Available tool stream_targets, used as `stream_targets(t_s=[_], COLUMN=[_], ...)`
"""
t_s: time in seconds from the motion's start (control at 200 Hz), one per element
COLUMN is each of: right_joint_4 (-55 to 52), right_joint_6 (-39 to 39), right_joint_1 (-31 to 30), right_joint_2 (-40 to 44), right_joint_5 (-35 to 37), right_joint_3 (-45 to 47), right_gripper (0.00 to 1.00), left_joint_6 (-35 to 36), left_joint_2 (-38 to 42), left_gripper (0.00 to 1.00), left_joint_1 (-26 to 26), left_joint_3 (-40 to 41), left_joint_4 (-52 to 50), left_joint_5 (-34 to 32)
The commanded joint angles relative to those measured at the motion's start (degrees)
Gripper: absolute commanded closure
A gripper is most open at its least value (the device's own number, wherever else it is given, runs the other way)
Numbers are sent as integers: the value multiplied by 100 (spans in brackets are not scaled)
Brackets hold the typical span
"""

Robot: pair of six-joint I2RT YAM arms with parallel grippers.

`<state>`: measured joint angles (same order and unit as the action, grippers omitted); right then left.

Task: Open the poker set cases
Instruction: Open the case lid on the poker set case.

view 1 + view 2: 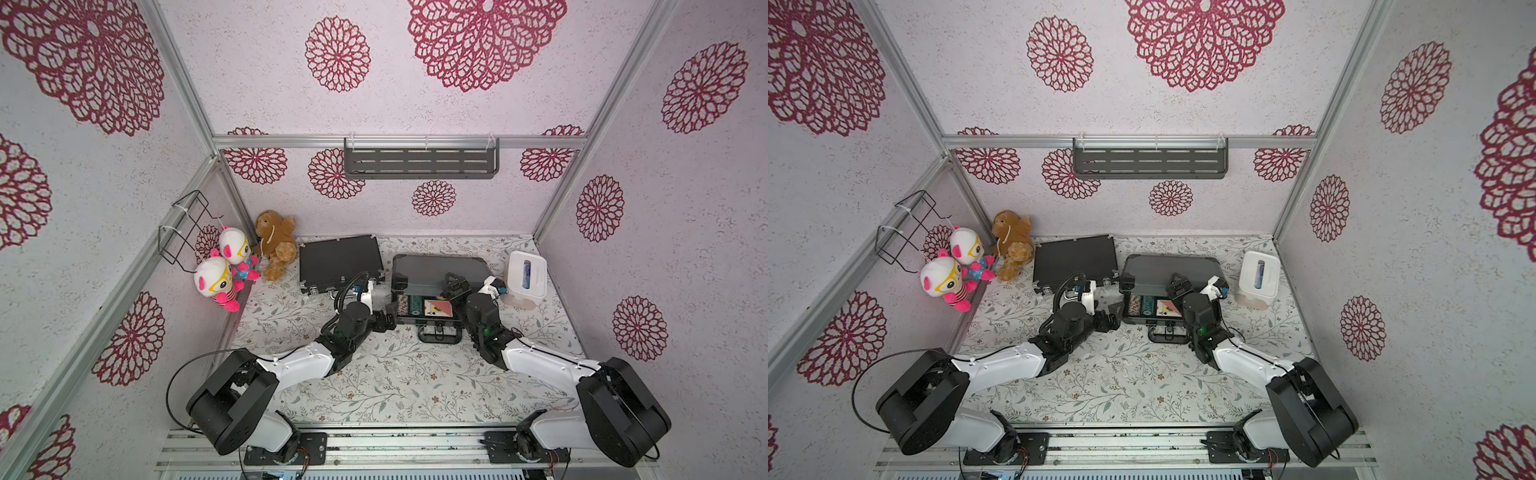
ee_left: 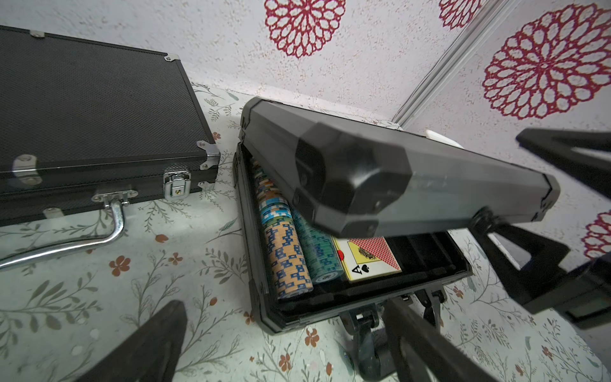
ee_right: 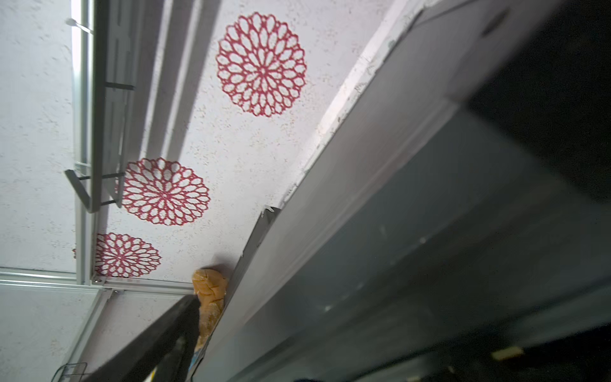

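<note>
The slim black case (image 1: 340, 259) (image 1: 1074, 257) (image 2: 92, 106) lies closed at the back left, its silver latch (image 2: 177, 183) fastened. To its right the dark-grey case has its lid (image 1: 436, 270) (image 1: 1167, 268) (image 2: 396, 178) raised partway, showing chips (image 2: 287, 258) and cards (image 2: 370, 258) in the base. My right gripper (image 1: 454, 286) (image 1: 1178, 284) (image 3: 304, 317) is open, with the lid's front edge between its fingers and one finger under it. My left gripper (image 1: 388, 318) (image 1: 1111, 318) (image 2: 291, 344) is open and empty beside the base's front left corner.
A white tissue box (image 1: 525, 274) stands right of the grey case, close to my right wrist. Plush toys (image 1: 276, 243) (image 1: 226, 266) sit at the back left under a wire basket (image 1: 187, 226). A dark shelf (image 1: 419, 160) hangs on the back wall.
</note>
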<state>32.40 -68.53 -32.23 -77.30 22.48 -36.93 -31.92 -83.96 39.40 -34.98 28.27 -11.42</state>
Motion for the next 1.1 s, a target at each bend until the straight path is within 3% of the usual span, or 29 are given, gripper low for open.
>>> stream_targets(t_s=[0.0,0.395,0.595,0.956,1.096], right_joint_4=[2,-252,-1060,-1767,-1675], right_joint_6=[513,666,1019,1281,1281], right_joint_1=[146,850,1009,1253,1252], right_joint_2=[-89,-1269,-1862,-2368,-2227], right_joint_5=[93,-494,-770,-1320,-1369], right_joint_3=[-629,-2141,-3249,-4153,-3966], right_gripper=[2,2,2,1,1], left_joint_6=[-9,106,166,117,142], left_joint_2=[178,180,109,205,159], left_gripper=[3,3,3,3,3], left_joint_1=[42,42,41,42,41], left_joint_3=[35,70,53,96,72], left_joint_4=[179,214,273,275,300], left_joint_5=[12,-53,-89,8,2])
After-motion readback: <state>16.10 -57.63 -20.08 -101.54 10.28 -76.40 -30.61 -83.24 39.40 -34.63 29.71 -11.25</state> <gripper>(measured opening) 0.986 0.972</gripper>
